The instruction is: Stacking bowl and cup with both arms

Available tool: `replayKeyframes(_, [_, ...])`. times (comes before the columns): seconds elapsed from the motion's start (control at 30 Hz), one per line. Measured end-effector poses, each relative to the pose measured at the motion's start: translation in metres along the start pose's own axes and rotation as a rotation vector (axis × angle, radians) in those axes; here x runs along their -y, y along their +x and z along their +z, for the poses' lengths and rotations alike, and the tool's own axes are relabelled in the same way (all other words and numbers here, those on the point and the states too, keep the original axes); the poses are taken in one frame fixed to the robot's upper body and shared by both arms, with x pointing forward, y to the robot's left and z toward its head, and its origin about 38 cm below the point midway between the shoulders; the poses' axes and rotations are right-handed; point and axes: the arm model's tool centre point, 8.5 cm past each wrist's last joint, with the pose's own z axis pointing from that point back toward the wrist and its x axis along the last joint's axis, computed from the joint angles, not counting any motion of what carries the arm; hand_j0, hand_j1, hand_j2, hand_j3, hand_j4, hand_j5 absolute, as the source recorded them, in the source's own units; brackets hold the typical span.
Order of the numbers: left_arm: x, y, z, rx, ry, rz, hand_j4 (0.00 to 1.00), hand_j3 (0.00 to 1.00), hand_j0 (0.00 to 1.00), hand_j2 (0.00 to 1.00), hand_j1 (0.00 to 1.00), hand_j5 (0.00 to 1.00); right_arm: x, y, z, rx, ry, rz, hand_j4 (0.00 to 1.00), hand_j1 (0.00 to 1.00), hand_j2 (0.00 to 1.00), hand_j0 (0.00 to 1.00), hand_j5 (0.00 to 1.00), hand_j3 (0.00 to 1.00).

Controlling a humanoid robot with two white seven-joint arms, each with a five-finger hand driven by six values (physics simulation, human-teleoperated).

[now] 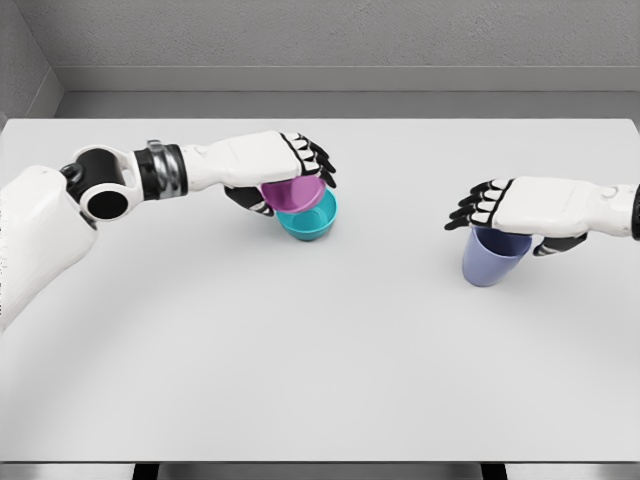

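Observation:
A teal bowl sits on the white table a little left of centre. A pink bowl hangs tilted just above the teal bowl's left rim, with my left hand shut on it from above. At the right, a lavender-blue cup stands or hangs near the tabletop; I cannot tell whether it touches. My right hand covers its rim with fingers stretched out past it and thumb apart, not yet closed on the cup.
The table's far edge meets a grey wall at the back. Bare tabletop stretches between the two hands and across the whole front.

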Motion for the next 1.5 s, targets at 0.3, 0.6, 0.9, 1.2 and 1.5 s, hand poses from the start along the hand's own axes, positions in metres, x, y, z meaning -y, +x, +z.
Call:
replayKeyframes(0.3, [0.006, 0.000, -0.007, -0.002, -0.012, 0.009, 0.85, 0.85, 0.85, 0.85, 0.85, 0.85, -0.009, -0.004, -0.005, -0.010, 0.021, -0.013, 1.00, 1.00, 1.00, 1.00, 1.00, 1.00])
replayKeyframes(0.6, [0.007, 0.000, -0.008, 0.001, -0.008, 0.015, 1.00, 1.00, 1.00, 1.00, 1.00, 1.00, -0.013, -0.003, -0.011, -0.004, 0.025, -0.020, 1.00, 1.00, 1.00, 1.00, 1.00, 1.00])
replayKeyframes(0.9, [0.003, 0.000, -0.007, 0.002, 0.005, 0.018, 1.00, 1.00, 1.00, 1.00, 1.00, 1.00, -0.014, -0.003, -0.012, -0.007, 0.031, -0.015, 0.90, 0.90, 0.90, 0.90, 0.90, 0.90])
replayKeyframes(1.2, [0.001, -0.027, 0.044, -0.088, -0.015, 0.014, 1.00, 1.00, 1.00, 1.00, 1.00, 1.00, -0.015, -0.003, -0.012, -0.014, 0.041, -0.002, 0.72, 0.72, 0.72, 0.72, 0.72, 0.72])
replayKeyframes(1.5, [0.008, -0.057, 0.143, -0.241, -0.056, 0.066, 1.00, 1.00, 1.00, 1.00, 1.00, 1.00, -0.008, -0.002, -0.014, -0.008, 0.022, 0.005, 0.72, 0.72, 0.72, 0.72, 0.72, 0.72])
